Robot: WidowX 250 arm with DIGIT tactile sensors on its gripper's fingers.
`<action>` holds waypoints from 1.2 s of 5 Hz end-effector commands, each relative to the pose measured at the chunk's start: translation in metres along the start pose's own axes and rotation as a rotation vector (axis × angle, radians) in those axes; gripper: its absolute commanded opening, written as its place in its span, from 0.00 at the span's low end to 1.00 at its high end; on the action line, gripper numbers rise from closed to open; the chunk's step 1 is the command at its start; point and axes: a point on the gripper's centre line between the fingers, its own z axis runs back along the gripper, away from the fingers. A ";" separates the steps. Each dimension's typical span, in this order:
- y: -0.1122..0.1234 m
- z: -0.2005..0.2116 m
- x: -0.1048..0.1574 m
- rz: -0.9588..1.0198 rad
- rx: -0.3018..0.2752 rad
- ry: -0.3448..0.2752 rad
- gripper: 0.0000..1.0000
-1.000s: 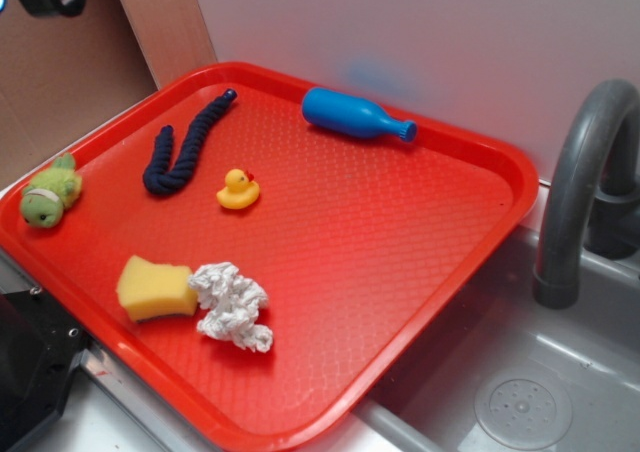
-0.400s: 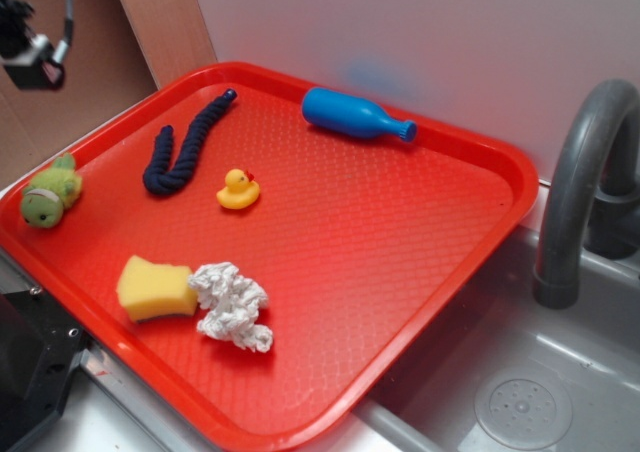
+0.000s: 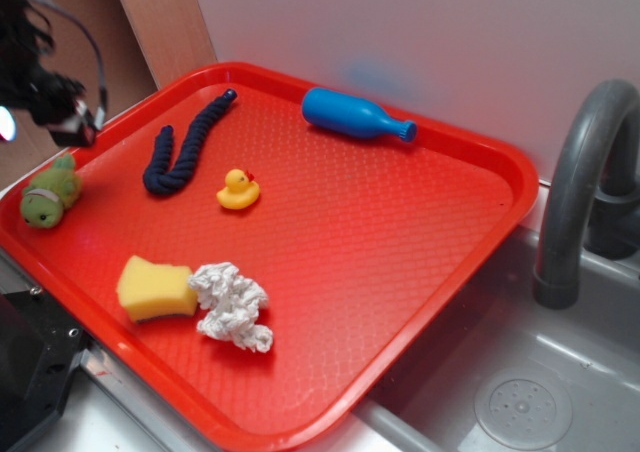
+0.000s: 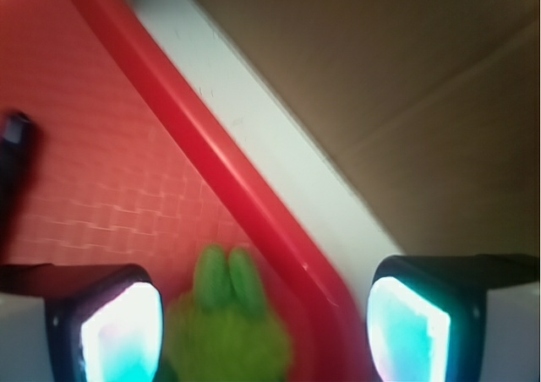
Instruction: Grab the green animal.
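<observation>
The green animal, a small lime-green plush with a darker head and a white mouth band, lies at the left edge of the red tray. My gripper hangs above and just behind it. In the wrist view the green animal shows low between my two fingers, closer to the left fingertip, and the gripper is open with nothing in it. The tray's raised rim runs between the plush and the right fingertip.
On the tray lie a dark blue rope, a yellow rubber duck, a blue bottle, a yellow sponge and a white cloth bundle. A grey sink with faucet is at right. A white wall stands behind.
My gripper has come down and to the right from the top left corner, ending just above the green animal. Nothing on the tray has moved.
</observation>
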 end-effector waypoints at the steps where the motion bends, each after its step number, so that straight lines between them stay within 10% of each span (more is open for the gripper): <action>1: -0.005 -0.019 -0.007 -0.183 -0.094 0.162 0.00; 3: -0.005 -0.009 -0.001 -0.177 -0.137 0.211 0.00; 6: -0.064 0.044 -0.015 -0.343 -0.214 0.045 0.00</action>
